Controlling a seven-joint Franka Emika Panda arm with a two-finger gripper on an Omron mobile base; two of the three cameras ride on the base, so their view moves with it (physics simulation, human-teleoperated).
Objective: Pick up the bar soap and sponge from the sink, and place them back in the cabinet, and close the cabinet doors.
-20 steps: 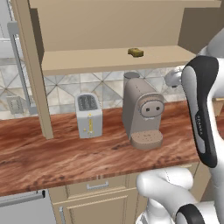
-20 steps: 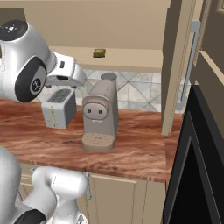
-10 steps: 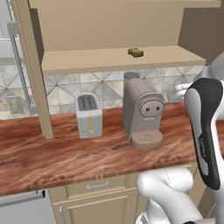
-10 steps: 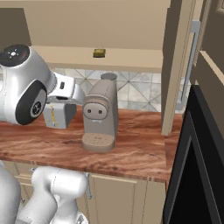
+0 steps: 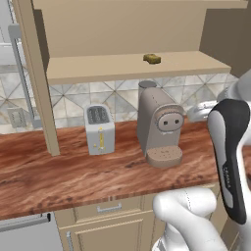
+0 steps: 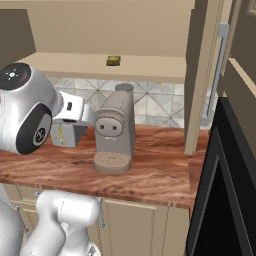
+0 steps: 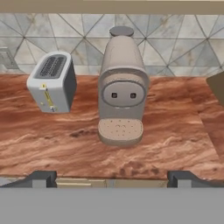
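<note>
The claw (image 7: 112,175) stands wide open and empty, its two dark tips well apart at the near edge of the hand view, looking across the wood-grain desk (image 7: 175,131). On the desk, the beige coffee machine (image 7: 121,87) stands upright in the middle, with the silver toaster (image 7: 52,83) just beside it to the left; both sit against the tiled backsplash (image 7: 175,39). Beyond and above, the sponge (image 5: 152,59) already lies on the inner shelf of the cabinet (image 5: 122,68), and the cabinet doors (image 6: 202,75) stand open. The sponge step appears done. The bar soap apparently remains to be fetched, so the next move calls for carrying the open claw toward the sink.
</note>
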